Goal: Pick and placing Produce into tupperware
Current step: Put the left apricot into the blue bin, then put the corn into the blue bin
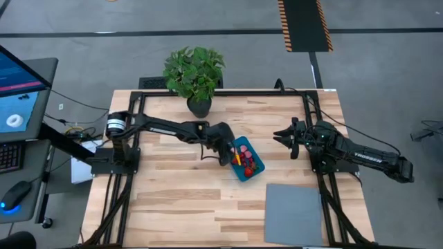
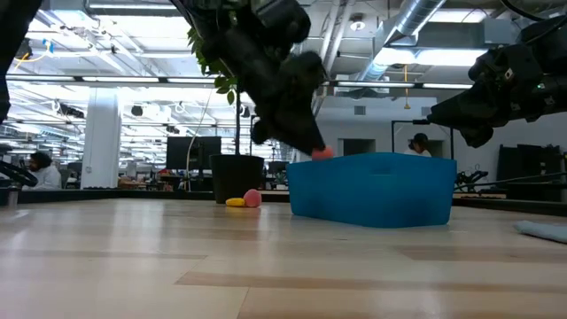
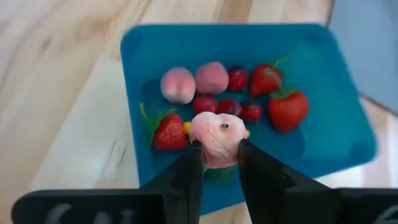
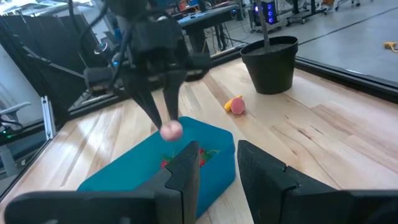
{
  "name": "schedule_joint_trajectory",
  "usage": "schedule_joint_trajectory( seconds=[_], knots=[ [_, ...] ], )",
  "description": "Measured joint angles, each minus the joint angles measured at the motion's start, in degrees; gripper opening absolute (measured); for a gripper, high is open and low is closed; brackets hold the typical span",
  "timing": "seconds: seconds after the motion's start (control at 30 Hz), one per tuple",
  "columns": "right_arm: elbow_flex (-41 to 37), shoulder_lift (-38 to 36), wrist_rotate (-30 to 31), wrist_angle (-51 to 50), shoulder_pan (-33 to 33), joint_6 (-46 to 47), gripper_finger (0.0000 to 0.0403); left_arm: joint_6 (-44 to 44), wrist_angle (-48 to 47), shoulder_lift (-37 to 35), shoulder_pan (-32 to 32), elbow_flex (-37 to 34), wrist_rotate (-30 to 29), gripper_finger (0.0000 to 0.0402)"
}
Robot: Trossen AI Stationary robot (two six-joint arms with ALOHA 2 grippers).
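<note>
High view, left claw (image 1: 230, 153) held over the tub's (image 1: 250, 171) near edge, right claw (image 1: 285, 136) parked well apart above the desk (image 1: 180, 200), left wrist view, pink piece (image 3: 217, 137) pinched between fingers (image 3: 186, 177), strawberries (image 3: 287, 109) below in tub, right wrist view, right claw seen slightly spread, nothing held.

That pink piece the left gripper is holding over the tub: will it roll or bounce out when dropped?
The pink piece looks round and smooth, so it would probably roll a little. The left gripper holds it low over the blue tub, whose raised walls and the produce already inside should likely stop it. It appears light.
</note>
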Motion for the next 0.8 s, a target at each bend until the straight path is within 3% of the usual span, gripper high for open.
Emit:
schedule_joint_trajectory(
  seconds=[0.4,0.57,0.8],
  knots=[
    [0.0,0.0,0.0,0.0,0.0,0.0,0.0131,2.4,4.0,0.7,0.0,0.1,1.8,0.0181],
    [0.0,0.0,0.0,0.0,0.0,0.0,0.0131,5.7,-1.1,-0.3,-0.1,0.1,4.1,0.02],
    [0.0,0.0,0.0,0.0,0.0,0.0,0.0131,18.6,-10.7,-7.3,-2.6,0.1,-7.8,0.0188]
  ],
)
